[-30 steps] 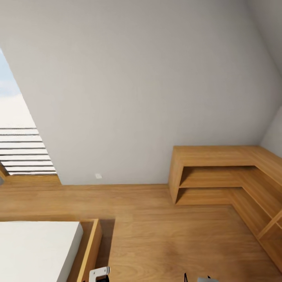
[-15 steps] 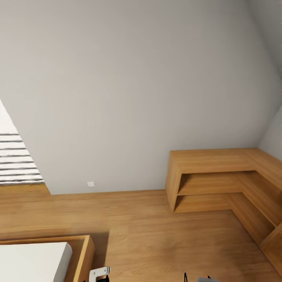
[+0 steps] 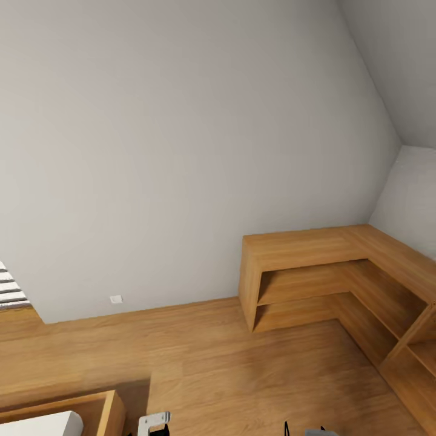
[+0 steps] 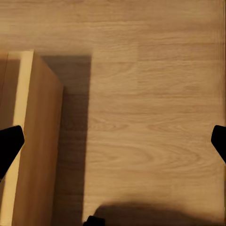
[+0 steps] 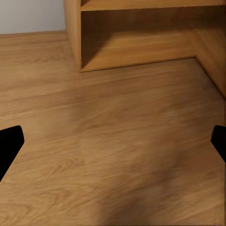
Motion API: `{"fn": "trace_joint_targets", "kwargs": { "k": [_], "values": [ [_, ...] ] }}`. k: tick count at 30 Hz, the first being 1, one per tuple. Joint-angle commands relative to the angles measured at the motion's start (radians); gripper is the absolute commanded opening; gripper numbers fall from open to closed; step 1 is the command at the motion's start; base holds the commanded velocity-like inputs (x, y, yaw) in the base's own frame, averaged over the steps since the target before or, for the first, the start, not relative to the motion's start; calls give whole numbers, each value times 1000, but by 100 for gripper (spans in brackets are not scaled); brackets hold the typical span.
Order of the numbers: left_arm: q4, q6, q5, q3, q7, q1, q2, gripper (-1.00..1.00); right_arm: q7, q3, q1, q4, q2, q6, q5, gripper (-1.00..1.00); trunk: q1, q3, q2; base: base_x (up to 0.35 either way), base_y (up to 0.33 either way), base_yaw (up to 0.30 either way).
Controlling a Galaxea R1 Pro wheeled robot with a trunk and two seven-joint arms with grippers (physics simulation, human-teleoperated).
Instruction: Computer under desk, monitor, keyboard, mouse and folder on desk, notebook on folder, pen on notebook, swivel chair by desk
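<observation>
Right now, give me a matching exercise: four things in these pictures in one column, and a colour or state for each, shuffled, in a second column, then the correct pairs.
Things:
1. sloped wall
2. shelving unit
3. left claw
4. wall socket

Colour or state:
A. light wood, L-shaped, low
B. small, white, just above the floor
C. plain grey
D. open, black fingertips wide apart over floorboards beside the bed frame

Pairs: 1-C, 2-A, 3-D, 4-B

Open floor (image 3: pixel 242 369) between bed (image 3: pixel 91 412), shelving (image 3: pixel 315 272)
</observation>
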Motion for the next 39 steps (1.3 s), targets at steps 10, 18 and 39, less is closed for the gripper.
{"fn": "trace_joint_targets", "kwargs": {
  "k": [10, 18, 39],
  "values": [
    [-3, -2, 5, -8, 7, 0, 1, 100, -6, 9, -1, 1, 0, 0, -4, 100, 1, 4, -1, 302, 0, -243],
    [-3, -2, 5, -8, 7, -1, 1, 100, -6, 9, -1, 1, 3, 0, -5, 100, 1, 9, -1, 322, 0, -249],
    [-3, -2, 5, -8, 7, -1, 1, 100, -6, 7, -1, -1, 3, 0, -6, 100, 1, 17, -1, 56, 0, -266]
  ]
}}
